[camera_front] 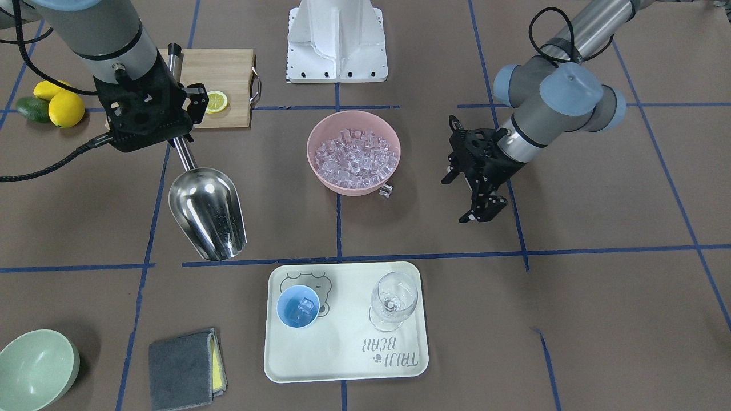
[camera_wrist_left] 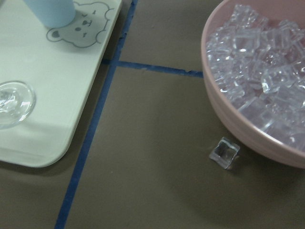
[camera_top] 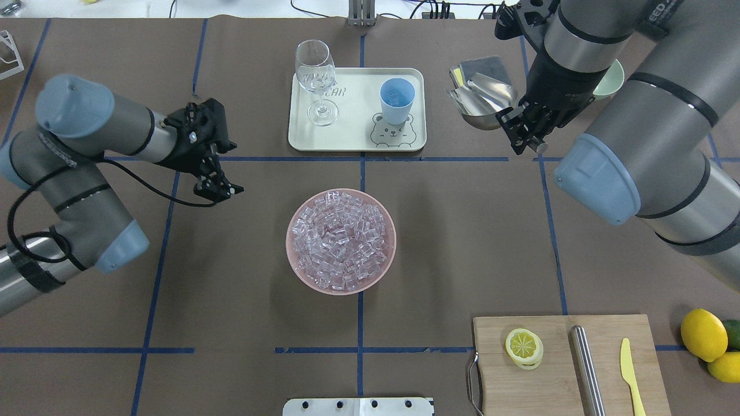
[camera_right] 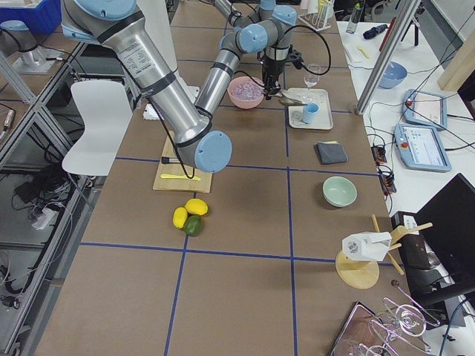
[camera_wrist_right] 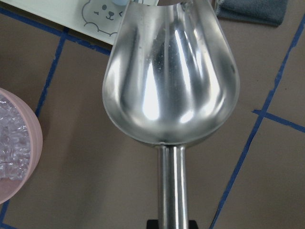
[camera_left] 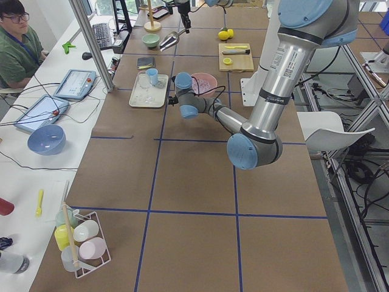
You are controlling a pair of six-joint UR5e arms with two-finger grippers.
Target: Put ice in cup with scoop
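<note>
My right gripper [camera_front: 178,134] is shut on the rod handle of the steel scoop [camera_front: 208,212], holding it in the air beside the tray. The trough of the scoop [camera_wrist_right: 170,81] shows no ice in it. The light-blue cup [camera_front: 297,306] stands upright on the tray [camera_front: 342,365], over the bear print, with a few ice cubes inside. Most of the ice [camera_top: 340,240] fills a pink bowl [camera_front: 320,171] at the table's middle. One loose cube [camera_wrist_left: 224,152] lies on the table against that bowl. My left gripper [camera_front: 462,197] hovers open beside the bowl, holding nothing.
A clear stemmed glass [camera_front: 393,299] stands on the tray beside the cup. A wooden board [camera_top: 555,381] carries a lemon slice, a steel cylinder and a yellow knife. Lemons [camera_top: 702,334], a pale green bowl [camera_front: 34,368] and a grey cloth [camera_front: 183,368] lie around the edges.
</note>
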